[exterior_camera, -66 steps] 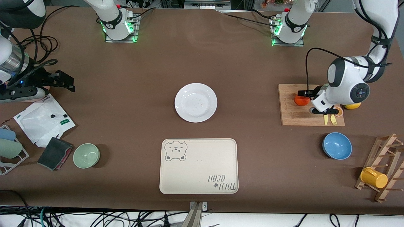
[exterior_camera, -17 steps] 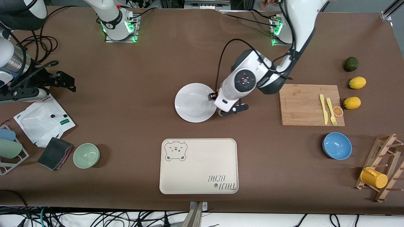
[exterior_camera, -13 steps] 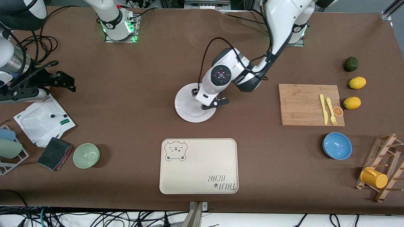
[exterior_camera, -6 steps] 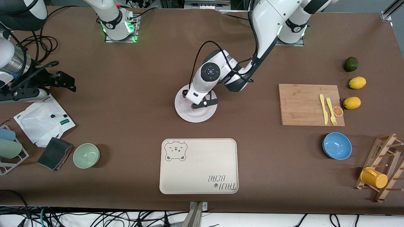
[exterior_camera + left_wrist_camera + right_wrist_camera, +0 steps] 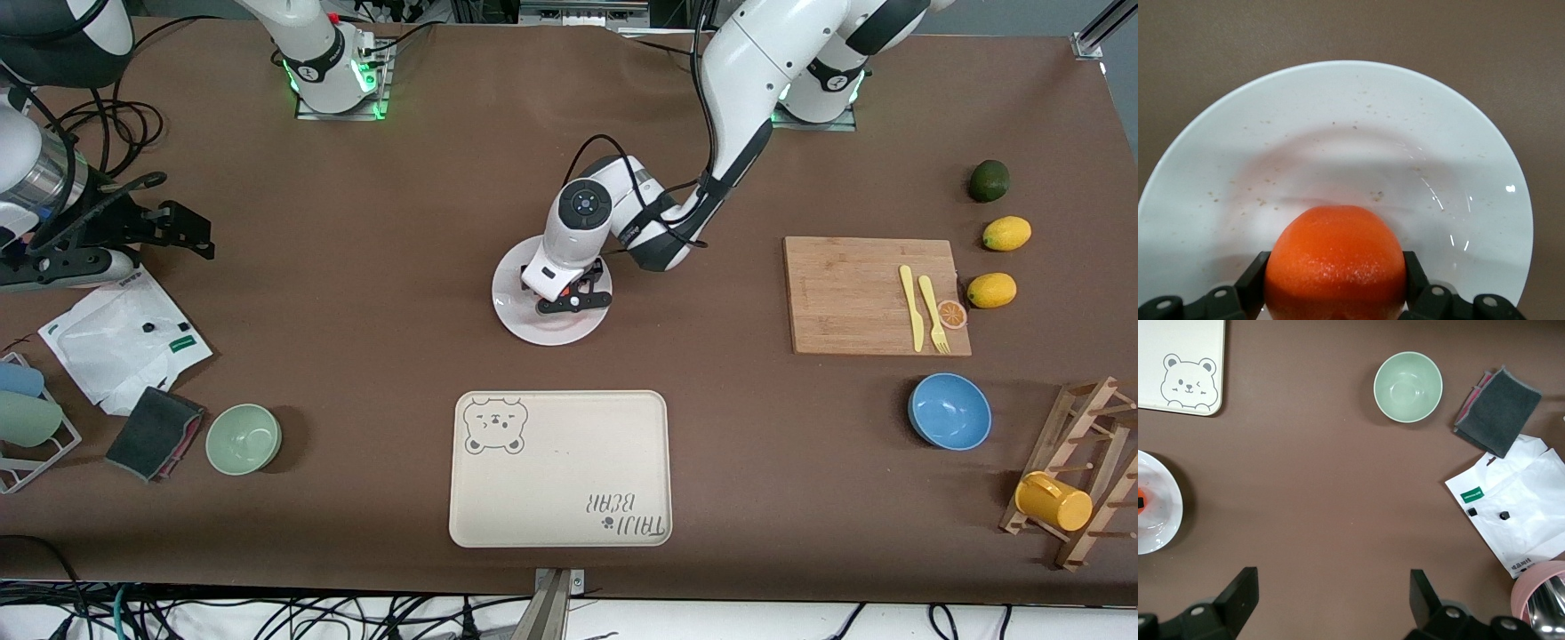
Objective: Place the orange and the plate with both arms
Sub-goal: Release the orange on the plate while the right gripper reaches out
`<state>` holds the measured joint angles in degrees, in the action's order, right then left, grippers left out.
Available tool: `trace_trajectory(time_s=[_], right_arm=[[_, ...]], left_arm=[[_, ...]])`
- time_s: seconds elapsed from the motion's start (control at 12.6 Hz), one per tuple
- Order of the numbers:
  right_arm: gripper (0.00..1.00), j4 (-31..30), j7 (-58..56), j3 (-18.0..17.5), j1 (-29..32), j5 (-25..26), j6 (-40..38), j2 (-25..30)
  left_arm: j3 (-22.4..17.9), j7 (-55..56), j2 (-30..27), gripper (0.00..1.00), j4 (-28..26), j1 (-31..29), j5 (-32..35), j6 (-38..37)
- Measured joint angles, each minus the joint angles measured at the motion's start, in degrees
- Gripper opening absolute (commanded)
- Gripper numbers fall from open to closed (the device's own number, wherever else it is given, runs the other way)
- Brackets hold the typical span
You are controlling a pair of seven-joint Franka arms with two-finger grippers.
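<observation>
Orange (image 5: 1335, 260) rests on plate (image 5: 1338, 140) on brown table (image 5: 356, 356).

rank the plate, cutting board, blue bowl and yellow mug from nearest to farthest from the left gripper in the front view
1. plate, directly under the left gripper
2. cutting board, toward the left arm's end
3. blue bowl, nearer the camera than the board
4. yellow mug, on the wooden rack at the table's edge

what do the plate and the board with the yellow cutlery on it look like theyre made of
The plate looks like glazed white ceramic, perhaps melamine: glossy, with sharp highlights and soft reflections in its well. The board looks like bamboo or light wood with a matt finish: tan, with faint lengthwise strips. The cutlery looks like yellow plastic.
</observation>
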<state>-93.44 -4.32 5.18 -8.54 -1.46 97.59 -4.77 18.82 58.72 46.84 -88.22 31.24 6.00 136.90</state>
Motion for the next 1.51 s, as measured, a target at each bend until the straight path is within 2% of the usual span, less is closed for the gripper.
trace_trajectory(time_s=[0.4, 0.63, 0.87, 1.19, 1.51], right_arm=[[1.0, 0.0, 0.0, 0.0, 0.0, 0.0, 0.0, 0.0], [1.0, 0.0, 0.0, 0.0, 0.0, 0.0, 0.0, 0.0], [1.0, -0.1, 0.0, 0.0, 0.0, 0.0, 0.0, 0.1], [1.0, -0.4, 0.0, -0.3, -0.1, -0.1, 0.0, 0.0], [1.0, -1.0, 0.0, -1.5, -0.3, -2.0, 0.2, -0.9]], left_arm=[[-0.7, 0.0, -0.2, 1.0, 0.8, -0.5, 0.0, -0.4], [-1.0, -0.3, -3.9, 1.0, 2.9, -3.7, 0.1, -11.2], [-1.2, -8.3, -10.8, 1.0, 3.4, -10.2, 0.2, -23.4], [-1.3, -24.5, -14.9, 1.0, 3.3, -21.0, 0.2, -32.1], [-1.4, -38.8, -16.6, 1.0, 3.3, -30.5, 0.2, -34.5]])
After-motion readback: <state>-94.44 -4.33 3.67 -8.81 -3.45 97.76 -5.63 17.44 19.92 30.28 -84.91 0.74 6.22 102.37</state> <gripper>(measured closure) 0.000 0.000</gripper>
